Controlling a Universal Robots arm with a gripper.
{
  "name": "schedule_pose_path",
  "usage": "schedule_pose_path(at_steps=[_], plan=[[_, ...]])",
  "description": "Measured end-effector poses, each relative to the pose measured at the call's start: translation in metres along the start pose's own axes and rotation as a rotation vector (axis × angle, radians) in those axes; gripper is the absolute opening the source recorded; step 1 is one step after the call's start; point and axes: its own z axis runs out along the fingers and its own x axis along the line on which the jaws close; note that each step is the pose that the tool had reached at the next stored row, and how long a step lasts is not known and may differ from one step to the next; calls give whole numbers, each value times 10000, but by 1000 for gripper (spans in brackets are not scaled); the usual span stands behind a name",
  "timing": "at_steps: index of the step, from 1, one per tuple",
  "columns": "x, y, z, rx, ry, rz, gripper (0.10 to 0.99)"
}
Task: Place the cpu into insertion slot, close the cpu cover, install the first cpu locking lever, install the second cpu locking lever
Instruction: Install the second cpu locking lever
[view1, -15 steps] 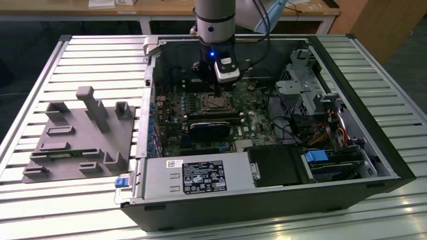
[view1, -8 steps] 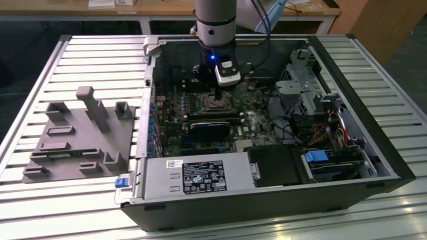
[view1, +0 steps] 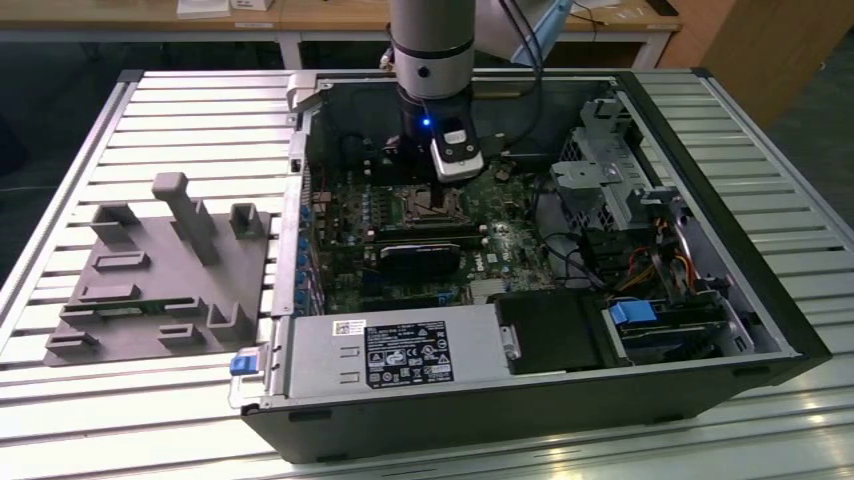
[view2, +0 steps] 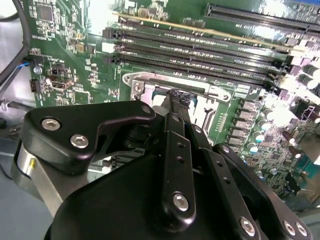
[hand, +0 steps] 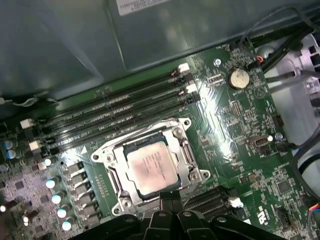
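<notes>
The cpu (hand: 150, 167) lies in the slot (hand: 186, 150), cover (hand: 116, 162) closed around it. The fingers (view2: 176, 95) are pressed together at the socket edge; push the lever slowly and straight.

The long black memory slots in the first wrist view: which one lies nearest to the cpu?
The memory slot directly bordering the cpu cover that frames the cpu; the other three slots lie beyond it, toward the grey case wall.
</notes>
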Motion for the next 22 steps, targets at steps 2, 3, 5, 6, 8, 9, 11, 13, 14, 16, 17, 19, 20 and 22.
schedule_pose_path(at_steps=[2,3,5,6,8,9,11,13,14,16,17,19,20,22], plan=[[-6,-15,-5,4,0,-1,102],[-8,-20,-11,5,0,-1,102],[-11,-26,-34,4,0,1,102],[-13,-28,-49,3,-1,0,102],[-17,-34,-77,4,0,-1,102],[-20,-37,-87,4,0,-1,102],[-23,-45,-94,2,-1,-1,102],[-30,-64,-96,2,-1,0,102],[-35,-78,-96,3,-1,-1,102],[-45,-116,-97,4,0,-1,102],[-50,-136,-97,3,-1,-1,102],[-59,-175,-97,3,0,-1,102],[-60,-189,-97,3,0,-2,102],[-50,-206,-93,-3,1,-68,102]])
